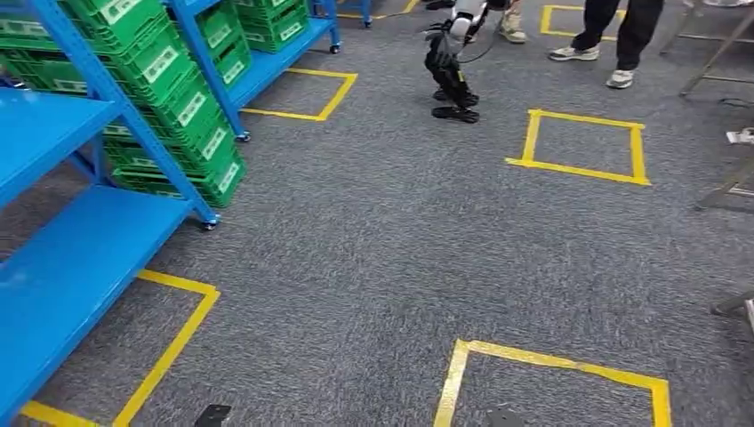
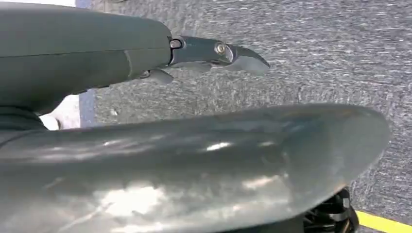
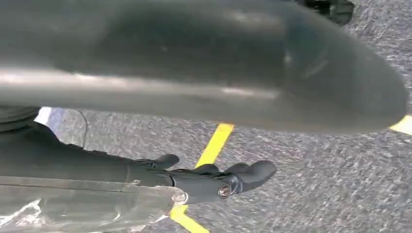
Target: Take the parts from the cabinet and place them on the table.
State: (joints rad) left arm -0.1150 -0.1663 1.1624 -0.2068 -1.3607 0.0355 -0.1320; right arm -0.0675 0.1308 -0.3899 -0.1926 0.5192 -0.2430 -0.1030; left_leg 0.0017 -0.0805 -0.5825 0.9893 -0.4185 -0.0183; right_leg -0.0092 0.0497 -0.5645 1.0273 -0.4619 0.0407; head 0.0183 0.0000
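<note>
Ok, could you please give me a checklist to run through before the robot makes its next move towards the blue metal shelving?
1. Left hand free: ok, it holds nothing.
2. Right hand free: ok, it holds nothing.
3. Blue metal shelving found: ok, on the left.
4. Green plastic crates found: ok, stacked in the farther bay. Parts inside: cannot tell.
5. People's legs and another robot's dark legs out of the way: ok, they are far ahead on the grey carpet.
6. Table for the parts found: cannot tell; the right edge shows just metal legs.
</note>
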